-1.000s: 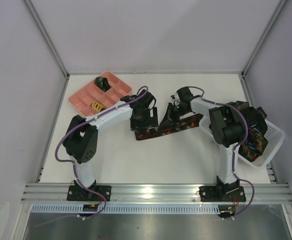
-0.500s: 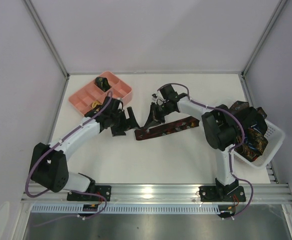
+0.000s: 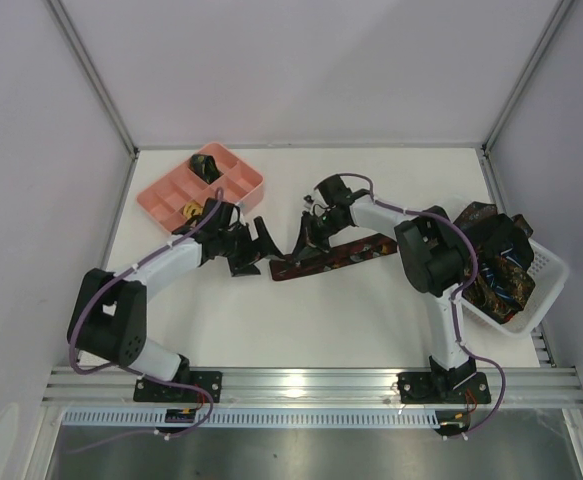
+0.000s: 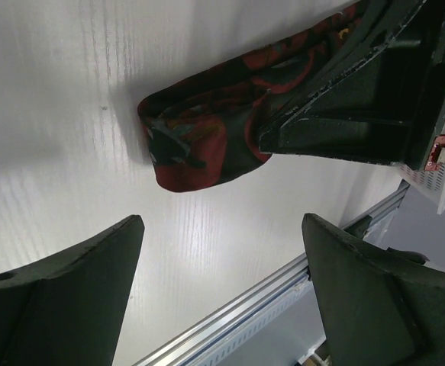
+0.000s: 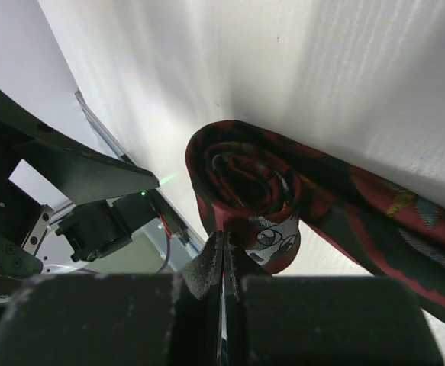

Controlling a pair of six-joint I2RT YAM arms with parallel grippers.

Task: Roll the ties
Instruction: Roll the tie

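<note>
The long fabric necktie [image 3: 351,253] on the white worktop [image 3: 311,320] was dark brown-black with red swirls and small yellow and blue-grey touches. The compartmented plastic tray [image 3: 159,194] was salmon pink, and the mesh basket [image 3: 551,275] was white.

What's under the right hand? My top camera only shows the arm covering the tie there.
Observer: The right wrist camera shows the tie end curled into a small roll. The right hand is shut, tips right at the roll's edge.
Operator: Is the left hand grabbing it too?
Observer: No. The left wrist camera shows the left hand wide open, with the roll on the table ahead of its fingers, untouched.
Operator: Any pictures on the tie?
Observer: A white patch with round glasses, on the roll.
</note>
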